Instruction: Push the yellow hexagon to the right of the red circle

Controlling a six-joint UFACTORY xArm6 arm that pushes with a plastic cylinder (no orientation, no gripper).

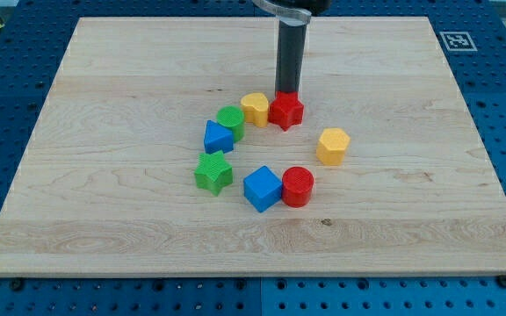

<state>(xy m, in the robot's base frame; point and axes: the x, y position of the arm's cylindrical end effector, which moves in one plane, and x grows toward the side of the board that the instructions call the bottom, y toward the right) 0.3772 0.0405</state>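
My tip (285,93) sits at the top edge of the red star (286,111), touching or almost touching it; the rod is a bare stick and holds nothing. Taking the red circle (297,186) as the landmark, the yellow hexagon (333,146) lies up and to the view's right of it, near but apart. The hexagon is to the view's right of and below my tip, with a clear gap between them. The blue cube (263,188) is just left of the red circle. Further left and slightly up is the green star (213,172). Up and left of the circle are the blue triangular block (218,137), the green round block (231,120) and a yellow block (255,109), the last touching the red star. All rest on the wooden board (104,79).
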